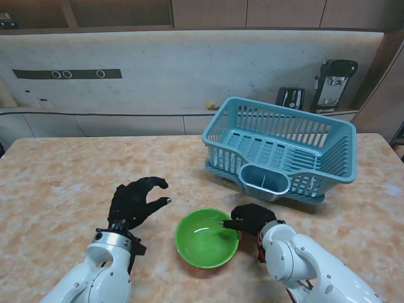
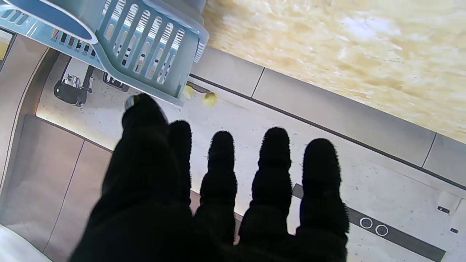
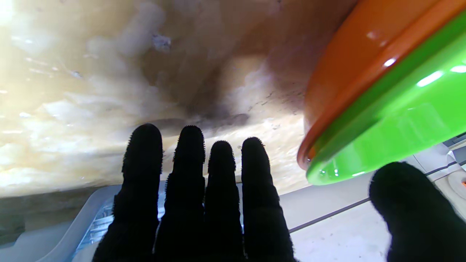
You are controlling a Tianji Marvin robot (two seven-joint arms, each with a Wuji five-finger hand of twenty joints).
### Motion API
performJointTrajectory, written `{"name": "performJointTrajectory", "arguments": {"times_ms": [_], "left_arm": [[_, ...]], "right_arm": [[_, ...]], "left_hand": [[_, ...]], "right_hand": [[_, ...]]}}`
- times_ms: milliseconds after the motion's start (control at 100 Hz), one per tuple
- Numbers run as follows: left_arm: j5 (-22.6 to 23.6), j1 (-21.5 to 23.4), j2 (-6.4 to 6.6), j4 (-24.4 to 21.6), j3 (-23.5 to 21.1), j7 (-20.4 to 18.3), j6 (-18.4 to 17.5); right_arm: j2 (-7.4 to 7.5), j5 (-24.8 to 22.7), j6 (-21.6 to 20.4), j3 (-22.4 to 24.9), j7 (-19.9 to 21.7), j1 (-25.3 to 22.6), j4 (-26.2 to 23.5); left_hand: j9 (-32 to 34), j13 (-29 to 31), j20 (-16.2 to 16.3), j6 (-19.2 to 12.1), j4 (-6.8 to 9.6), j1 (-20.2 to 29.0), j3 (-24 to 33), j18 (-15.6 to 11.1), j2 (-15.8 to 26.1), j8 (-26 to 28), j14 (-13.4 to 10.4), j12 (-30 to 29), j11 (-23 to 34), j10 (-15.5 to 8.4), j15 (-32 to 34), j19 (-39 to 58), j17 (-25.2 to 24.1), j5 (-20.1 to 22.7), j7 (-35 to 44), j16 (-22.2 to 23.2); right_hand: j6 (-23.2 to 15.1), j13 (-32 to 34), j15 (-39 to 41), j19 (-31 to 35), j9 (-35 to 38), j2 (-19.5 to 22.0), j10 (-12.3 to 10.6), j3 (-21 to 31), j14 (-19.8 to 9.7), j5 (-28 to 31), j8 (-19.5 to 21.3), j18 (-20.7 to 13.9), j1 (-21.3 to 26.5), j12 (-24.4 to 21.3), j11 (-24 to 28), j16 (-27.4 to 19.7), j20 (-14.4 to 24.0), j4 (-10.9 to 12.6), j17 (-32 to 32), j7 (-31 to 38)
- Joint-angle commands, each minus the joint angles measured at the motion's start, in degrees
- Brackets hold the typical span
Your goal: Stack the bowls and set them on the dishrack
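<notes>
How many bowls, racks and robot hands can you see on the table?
Bowls: 2, a green bowl nested in an orange bowl
Dishrack: 1
Hands: 2, left hand and right hand
Total: 5

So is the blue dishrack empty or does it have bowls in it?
Empty. The dishrack shows only bare slats; the green bowl sits on the table, nested in an orange bowl.
</notes>
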Motion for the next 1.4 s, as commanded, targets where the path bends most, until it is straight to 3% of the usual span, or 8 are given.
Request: {"name": "performJointTrajectory", "arguments": {"times_ms": [0, 220, 470, 530, 620, 800, 940, 1390], "left_arm": [[0.0, 0.1, -0.09, 0.0, -0.1, -0.9, 0.3], [-0.1, 0.0, -0.14, 0.1, -0.2, -0.6, 0.3], [-0.2, -0.1, -0.16, 0.3, -0.2, -0.6, 0.2], [-0.3, -0.1, -0.15, 0.3, -0.2, -0.6, 0.1], [-0.3, -0.2, -0.15, 0.5, -0.1, -0.7, 0.0], [-0.4, -0.3, -0.14, 0.6, -0.1, -0.7, 0.0], [-0.4, -0.3, -0.17, 0.6, -0.1, -0.6, 0.1], [-0.3, 0.0, -0.23, 0.5, -0.3, -0.2, 0.1]], "right_arm": [[-0.73, 0.2, 0.4, -0.9, 1.0, 0.7, 1.0], [-0.96, 2.5, 1.0, -3.4, 1.0, 3.2, 3.3], [-0.98, 3.6, 0.7, -6.5, 1.7, 5.5, 5.0], [-1.01, 3.9, 0.5, -7.2, 1.7, 6.1, 5.6], [-1.14, 4.8, 0.4, -8.0, 1.7, 6.8, 6.2], [-1.87, 7.0, 0.0, -7.7, -0.3, 6.8, 7.1], [-2.44, 8.8, -0.7, -6.1, -2.1, 5.7, 7.0], [-3.69, 10.5, -4.4, -2.3, -7.8, 2.1, 5.8]], "left_hand": [[1.0, 0.3, 0.7, -2.0, 1.54, 1.4, -0.9, 0.7, 1.7, 1.7, 0.3, 0.2, -0.1, -0.1, 0.5, 0.5, -0.4, 1.4, 0.8, 0.8], [1.1, 0.3, 0.8, -2.0, 1.55, 1.4, -0.9, 0.7, 1.7, 1.6, 0.3, 0.3, 0.0, -0.1, 0.6, 0.8, -0.3, 1.4, 1.0, 1.0], [1.1, 0.4, 0.9, -2.0, 1.54, 1.3, -0.9, 0.7, 1.8, 1.5, 0.4, 0.4, 0.1, -0.1, 0.7, 1.0, -0.3, 1.4, 1.2, 1.1], [1.2, 0.4, 1.0, -2.0, 1.56, 1.3, -0.9, 0.7, 1.9, 1.5, 0.2, 0.4, 0.1, -0.2, 0.7, 1.1, -0.3, 1.3, 1.2, 1.1], [1.2, 0.5, 1.0, -1.9, 1.54, 1.3, -0.9, 0.7, 1.8, 1.5, 0.4, 0.4, 0.1, -0.1, 0.8, 1.1, -0.2, 1.4, 1.2, 1.2], [1.2, 0.5, 1.0, -2.0, 1.52, 1.2, -0.9, 0.6, 1.9, 1.5, 0.3, 0.4, 0.1, -0.2, 0.8, 1.2, -0.2, 1.3, 1.3, 1.2], [1.3, 0.4, 1.0, -2.0, 1.52, 1.3, -0.9, 0.6, 2.0, 1.5, 0.3, 0.5, 0.1, -0.2, 0.8, 1.2, -0.2, 1.4, 1.4, 1.2], [1.3, 0.5, 1.1, -2.0, 1.52, 1.3, -0.9, 0.6, 2.0, 1.4, 0.4, 0.5, 0.2, -0.2, 0.9, 1.3, -0.3, 1.4, 1.5, 1.3]], "right_hand": [[0.0, 1.4, 2.5, 2.7, -0.4, 0.4, 0.7, 1.0, 0.0, 1.4, 1.3, -1.3, -1.1, 1.6, 1.8, 2.4, -0.8, -0.3, 1.7, 0.6], [-2.5, 5.2, 11.6, 7.1, 3.2, -1.8, -0.6, 2.2, -1.6, 4.9, 5.0, -5.2, 3.1, 4.8, 7.5, 6.9, -1.1, 0.7, 8.7, 5.0], [-7.7, 11.8, 19.2, 10.8, 8.7, -6.0, -3.5, 2.3, -5.1, 8.0, 8.5, -10.0, 15.4, 7.6, 12.3, 9.5, -2.8, 5.6, 17.5, 11.3], [-9.5, 12.9, 20.1, 11.3, 9.6, -10.0, -4.2, 5.4, -5.7, 6.6, 4.3, -10.8, 19.0, 8.1, 13.0, 9.7, -3.7, 3.4, 19.0, 16.7], [-11.8, 14.1, 21.2, 11.6, 10.4, -14.2, -4.9, 8.2, -6.7, 3.9, -0.3, -12.2, 24.7, 8.5, 13.9, 10.0, -4.0, 2.7, 20.5, 24.5], [-15.9, 15.5, 21.8, 10.5, 13.3, -16.7, -6.6, 14.1, -7.4, 3.7, 0.9, -13.4, 34.1, 15.6, 11.5, 10.6, -4.1, 6.1, 22.5, 28.8], [-18.0, 16.9, 22.6, 10.3, 14.9, -18.9, -8.7, 25.3, -7.4, 7.5, 6.7, -13.8, 38.4, 17.1, 12.3, 11.2, -3.3, 1.1, 24.0, 27.4], [-23.3, 18.9, 26.5, 12.8, 18.5, -18.8, -13.6, 27.7, -9.1, 14.6, 16.8, -12.2, 44.7, 19.6, 17.0, 13.8, -6.4, -0.6, 25.5, 33.6]]}}
